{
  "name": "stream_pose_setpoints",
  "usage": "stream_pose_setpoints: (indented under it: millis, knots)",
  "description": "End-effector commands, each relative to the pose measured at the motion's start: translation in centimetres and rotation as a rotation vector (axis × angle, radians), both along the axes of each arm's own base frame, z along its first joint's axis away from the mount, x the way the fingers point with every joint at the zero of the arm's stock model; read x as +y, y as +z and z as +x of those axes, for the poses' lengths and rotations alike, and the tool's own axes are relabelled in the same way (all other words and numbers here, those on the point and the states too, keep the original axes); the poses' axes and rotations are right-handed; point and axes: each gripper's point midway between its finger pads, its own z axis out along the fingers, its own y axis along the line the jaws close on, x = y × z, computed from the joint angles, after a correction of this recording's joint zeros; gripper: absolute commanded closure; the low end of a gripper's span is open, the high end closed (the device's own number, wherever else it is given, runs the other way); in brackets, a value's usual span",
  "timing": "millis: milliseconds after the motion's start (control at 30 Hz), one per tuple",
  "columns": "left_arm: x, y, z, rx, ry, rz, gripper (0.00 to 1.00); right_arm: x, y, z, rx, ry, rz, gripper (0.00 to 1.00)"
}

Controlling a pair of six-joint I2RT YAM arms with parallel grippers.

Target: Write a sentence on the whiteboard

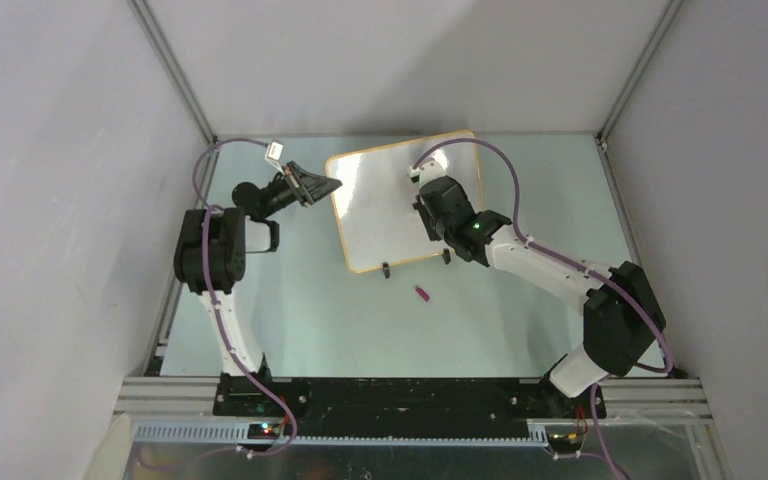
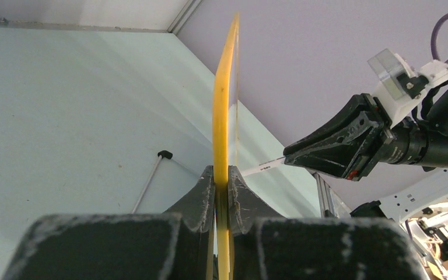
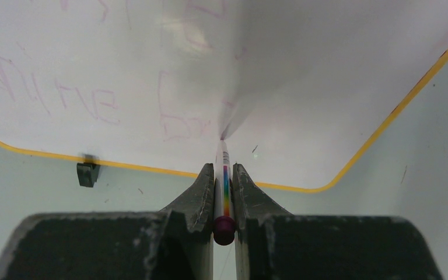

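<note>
Place: robotics lab, closed test cell, not a home or shop.
Walls: plain grey-lilac panels at 9, 12 & 3 o'clock.
Frame: alu extrusion posts at 11 & 1 o'clock corners; alu rail at 6.
Bench: pale green matt table.
Hw: 2 robot arms, left arm at 8 o'clock, right arm at 4, bolted to black base plate at 6.
Wiring: purple cables on the arms; slotted cable duct at 6; green status LED on right arm.
Bkgd: left wrist view, past the cell at 4 o'clock, racks w/ boxes & gear, blurred.
</note>
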Motion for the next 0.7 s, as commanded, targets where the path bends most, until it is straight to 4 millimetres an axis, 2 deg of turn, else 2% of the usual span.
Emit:
stream_pose_setpoints:
  millis: [0, 133, 200, 367, 433, 633, 667]
  knots:
    - [-0.5, 1.0, -0.7, -0.091, -0.011, 0.025, 1.00, -0.5, -1.0, -0.3, 0.009, -0.031, -0.013, 1.00]
    - [-0.5, 1.0, -0.7, -0.091, -0.011, 0.025, 1.00, -0.6, -0.7, -0.4, -0.001, -0.029, -0.010, 1.00]
    - [-0.5, 1.0, -0.7, -0.091, -0.011, 0.025, 1.00, -0.5, 0.3, -0.5, -0.022, -0.018, 0.006, 1.00]
    - [-0.5, 1.0, -0.6, -0.092, -0.010, 0.025, 1.00, -0.5, 4.4, -0.8, -0.091, 0.003, 0.078, 1.00]
    - [-0.5, 1.1, -0.6, -0.093, -0.010, 0.025, 1.00, -1.0, 5.4, -0.7, -0.108, -0.001, 0.096, 1.00]
    - [-0.5, 1.1, -0.6, -0.092, -0.011, 0.024, 1.00, -1.7, 6.5, 0.2, -0.162, -0.020, 0.140, 1.00]
    - [-0.5, 1.0, -0.6, -0.092, -0.010, 0.024, 1.00, -1.7, 5.9, -0.2, -0.162, -0.005, 0.150, 1.00]
